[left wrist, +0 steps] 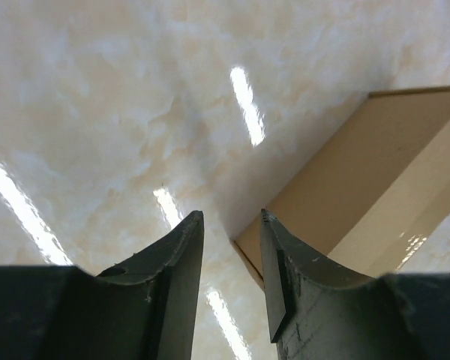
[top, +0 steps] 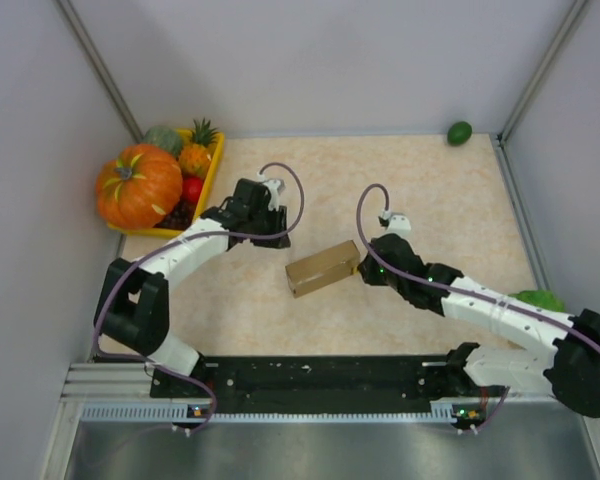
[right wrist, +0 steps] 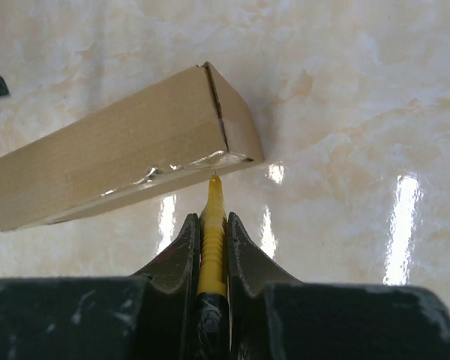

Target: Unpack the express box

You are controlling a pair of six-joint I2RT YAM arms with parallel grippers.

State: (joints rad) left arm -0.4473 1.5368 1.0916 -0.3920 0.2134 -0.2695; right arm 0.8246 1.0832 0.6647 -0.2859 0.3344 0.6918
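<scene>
The express box [top: 323,268] is a small brown cardboard box lying closed on the marble table at the middle. It shows in the right wrist view [right wrist: 120,150] with clear tape along its near edge, and in the left wrist view [left wrist: 367,180]. My right gripper [right wrist: 210,221] is shut on a yellow utility knife [right wrist: 212,232], whose tip touches the box's taped edge near its right end. My left gripper [left wrist: 231,217] is open and empty, hovering just left of the box's left end; in the top view it [top: 277,235] sits above and left of the box.
A yellow fruit tray [top: 212,170] with a pumpkin [top: 138,186], a pineapple and other fruit stands at the back left. A green fruit [top: 460,132] lies at the back right corner. A green object [top: 540,299] lies by the right arm. Walls close in on both sides.
</scene>
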